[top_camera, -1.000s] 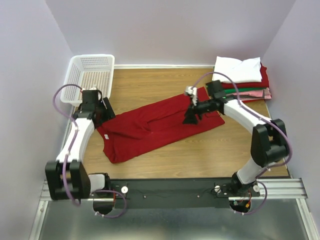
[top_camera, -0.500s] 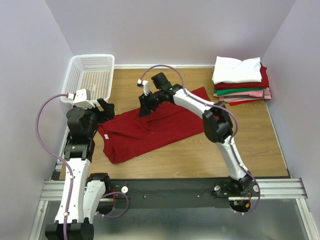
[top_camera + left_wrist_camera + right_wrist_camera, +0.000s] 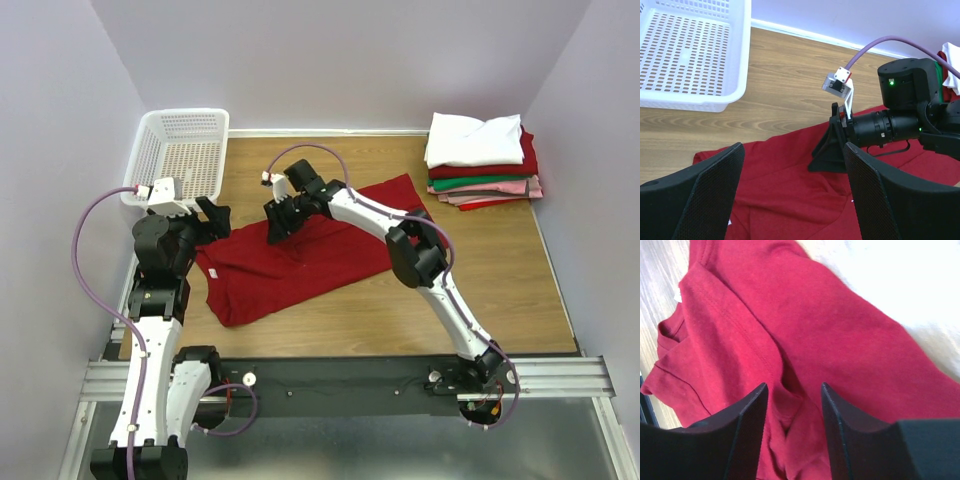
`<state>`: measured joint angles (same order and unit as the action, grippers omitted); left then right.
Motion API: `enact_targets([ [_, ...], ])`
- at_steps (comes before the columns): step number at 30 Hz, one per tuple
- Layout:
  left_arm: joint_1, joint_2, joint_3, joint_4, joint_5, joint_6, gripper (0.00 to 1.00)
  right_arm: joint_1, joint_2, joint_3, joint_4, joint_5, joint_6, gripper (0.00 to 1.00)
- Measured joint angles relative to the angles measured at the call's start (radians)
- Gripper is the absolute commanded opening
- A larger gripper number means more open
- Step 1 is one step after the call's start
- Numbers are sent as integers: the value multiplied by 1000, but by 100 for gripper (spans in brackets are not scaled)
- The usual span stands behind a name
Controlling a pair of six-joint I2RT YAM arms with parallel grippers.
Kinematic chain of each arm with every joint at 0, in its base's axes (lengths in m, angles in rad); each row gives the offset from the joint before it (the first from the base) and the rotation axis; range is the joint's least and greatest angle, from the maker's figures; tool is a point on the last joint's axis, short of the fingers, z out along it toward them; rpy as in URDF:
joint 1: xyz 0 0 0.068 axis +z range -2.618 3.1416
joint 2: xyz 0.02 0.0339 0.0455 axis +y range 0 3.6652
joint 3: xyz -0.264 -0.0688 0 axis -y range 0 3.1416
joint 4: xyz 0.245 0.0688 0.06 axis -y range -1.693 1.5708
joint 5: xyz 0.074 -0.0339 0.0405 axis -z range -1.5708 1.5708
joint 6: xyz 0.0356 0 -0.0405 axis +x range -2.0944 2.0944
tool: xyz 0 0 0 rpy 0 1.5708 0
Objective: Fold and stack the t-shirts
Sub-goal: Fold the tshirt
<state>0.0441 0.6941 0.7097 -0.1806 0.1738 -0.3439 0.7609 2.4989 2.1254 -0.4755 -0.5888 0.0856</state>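
Right pincer [image 3: 792,432] over red t-shirt [image 3: 805,335]

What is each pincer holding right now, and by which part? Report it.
Nothing: left pincer is open above the dark red t-shirt; right pincer straddles a fold, not yet closed.

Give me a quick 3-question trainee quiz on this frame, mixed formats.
1. True or false: the white basket holds a folded shirt.
2. Which colour tops the folded stack? A) green B) white C) pink
3. Fill in: the right gripper is over the spread ___ t-shirt, jaws apart.

Key: 1 false; 2 B; 3 dark red.
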Motion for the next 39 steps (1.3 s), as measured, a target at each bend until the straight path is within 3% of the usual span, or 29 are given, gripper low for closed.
enact_targets([
  [12, 0, 0, 0, 1, 3, 0, 87, 26, -1, 0, -1, 27, -5, 1],
  [39, 0, 0, 0, 7, 3, 0, 87, 23, -124, -68, -16, 260, -74, 1],
])
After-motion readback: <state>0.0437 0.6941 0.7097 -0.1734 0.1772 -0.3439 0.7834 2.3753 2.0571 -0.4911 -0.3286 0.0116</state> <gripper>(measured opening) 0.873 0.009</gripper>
